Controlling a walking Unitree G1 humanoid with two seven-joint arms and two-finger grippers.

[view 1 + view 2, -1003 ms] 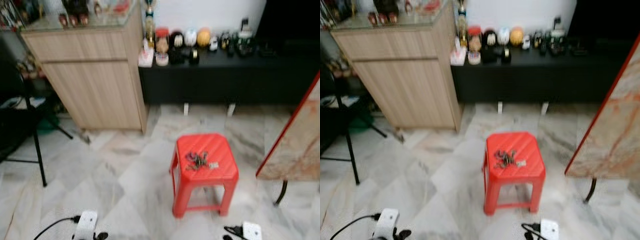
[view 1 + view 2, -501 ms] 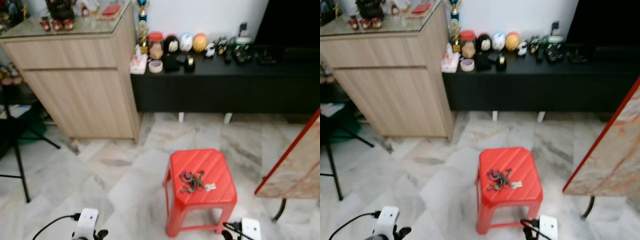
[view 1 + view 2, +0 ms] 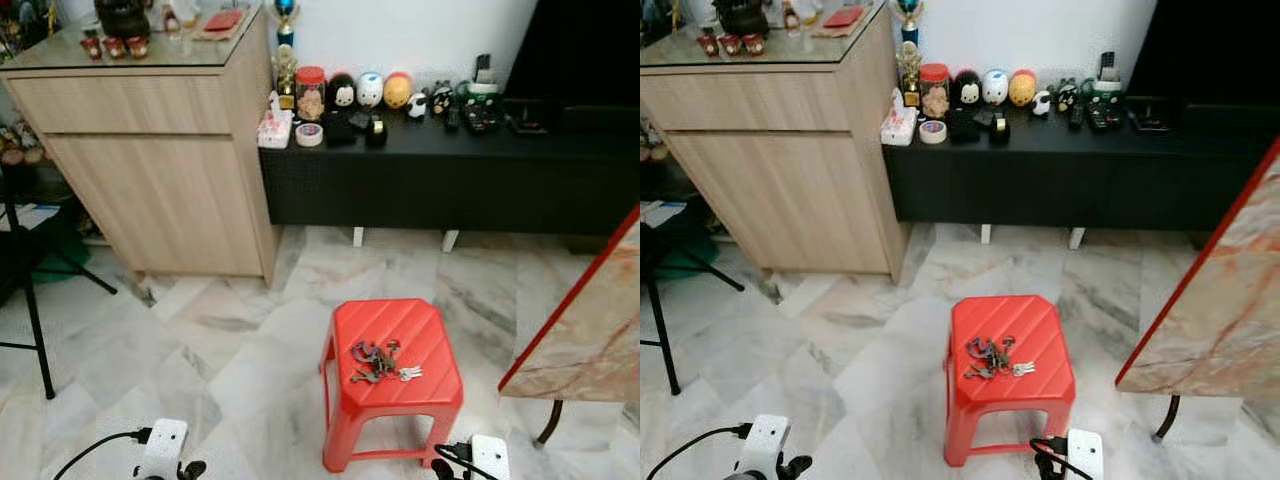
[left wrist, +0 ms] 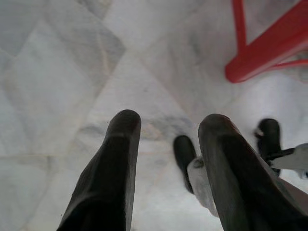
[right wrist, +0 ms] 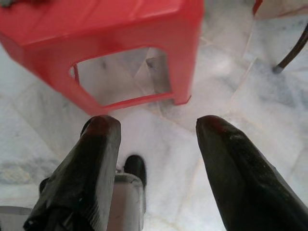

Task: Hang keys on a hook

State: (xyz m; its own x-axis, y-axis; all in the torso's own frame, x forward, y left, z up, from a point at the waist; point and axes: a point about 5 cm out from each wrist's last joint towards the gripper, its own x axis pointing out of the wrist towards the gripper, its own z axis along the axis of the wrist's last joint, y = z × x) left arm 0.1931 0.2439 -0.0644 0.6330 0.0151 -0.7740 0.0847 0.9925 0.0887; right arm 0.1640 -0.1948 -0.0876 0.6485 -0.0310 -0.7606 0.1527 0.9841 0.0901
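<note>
The ribbed red plastic stool (image 3: 392, 375) now sits nearer; metal keys (image 3: 380, 362) lie on top. Both the left gripper (image 4: 166, 139) and the right gripper (image 5: 156, 139) hang spread wide, empty.

a red plastic stool (image 3: 395, 375) stands on the grey-veined marble floor (image 3: 230, 350), and a bunch of keys (image 3: 381, 362) lies on the middle of its ribbed seat. behind it a long black low cabinet (image 3: 440, 175) carries a row of small round figures (image 3: 370, 90), a jar (image 3: 311, 92), a roll of tape (image 3: 309, 135) and remotes (image 3: 480, 110). beside that cabinet a wooden sideboard (image 3: 150, 160) with a glass top holds small ornaments (image 3: 110, 45). a marble table top (image 3: 585, 320) with a red edge sits to the right.
</note>
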